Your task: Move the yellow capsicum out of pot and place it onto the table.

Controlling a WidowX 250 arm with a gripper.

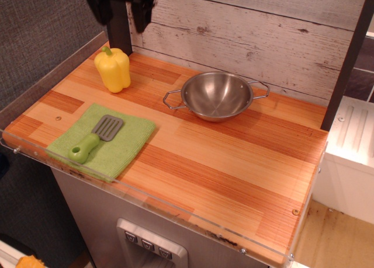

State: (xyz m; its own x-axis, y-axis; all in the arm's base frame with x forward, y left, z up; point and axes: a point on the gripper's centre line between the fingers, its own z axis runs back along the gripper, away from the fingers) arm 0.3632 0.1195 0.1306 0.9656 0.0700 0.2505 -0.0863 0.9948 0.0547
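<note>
The black gripper hangs at the top left of the view, above the back left corner of the table, its two fingers spread wide with nothing between them; its upper part is cut off by the frame edge. Just below it and slightly toward the front, the yellow capsicum stands upright on the wooden planks, stem up, clear of the fingers. To the right of the gripper and lower down sits the pot, a shallow steel bowl with two wire loop handles, holding nothing, well apart from the capsicum. Nearer the front edge, below the gripper, a green cloth lies flat on the table, and on it rests a small spatula with a grey slotted blade and a green handle pointing to the front left corner
</note>
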